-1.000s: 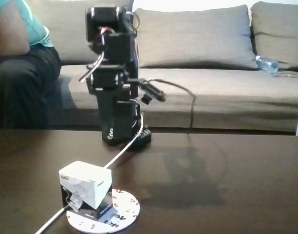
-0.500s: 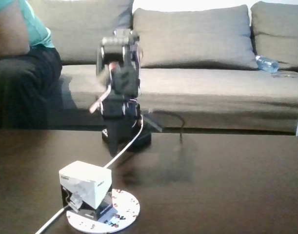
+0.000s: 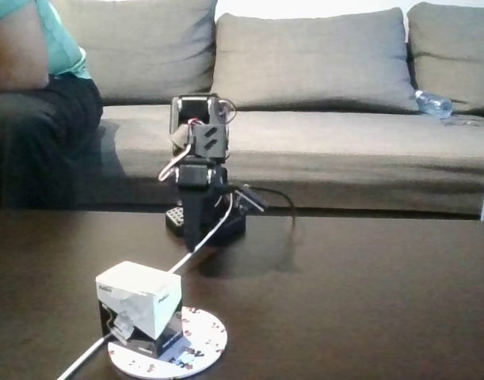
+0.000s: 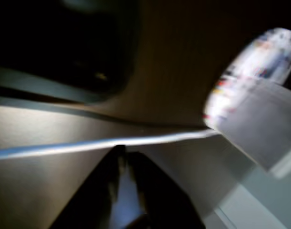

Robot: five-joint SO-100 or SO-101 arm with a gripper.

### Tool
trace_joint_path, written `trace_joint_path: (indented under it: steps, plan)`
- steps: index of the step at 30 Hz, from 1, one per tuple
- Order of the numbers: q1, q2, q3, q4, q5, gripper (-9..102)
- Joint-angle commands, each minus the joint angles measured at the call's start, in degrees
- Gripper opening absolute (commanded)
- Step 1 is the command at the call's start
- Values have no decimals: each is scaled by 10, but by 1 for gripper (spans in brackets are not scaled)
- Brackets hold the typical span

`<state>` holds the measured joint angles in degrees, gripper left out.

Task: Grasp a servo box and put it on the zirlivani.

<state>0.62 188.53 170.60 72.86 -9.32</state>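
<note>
across the back of the fixed view runs a grey sofa (image 3: 321, 87), a person (image 3: 32, 95) seated at upper left. below it the dark table (image 3: 368, 293) holds the folded arm (image 3: 198, 166) at centre. at lower left the servo box (image 3: 139, 305) sits on the zirlivani (image 3: 203, 339), a white cable (image 3: 190, 249) passing beside it. the gripper (image 4: 124, 183) shows in the blurred wrist view, fingers apparently together, holding nothing. the box looks light, stiff cardboard, somewhat crushable; its flat opposite sides seem the best hold.
</note>
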Motion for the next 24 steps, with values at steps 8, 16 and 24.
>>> trace_joint_path:
  steps: [8,16,24]
  plan:
    - [4,34,-3,54,-6,0]
    - [0,35,-2,54,-8,0]
    - [-1,35,-2,54,-7,0]
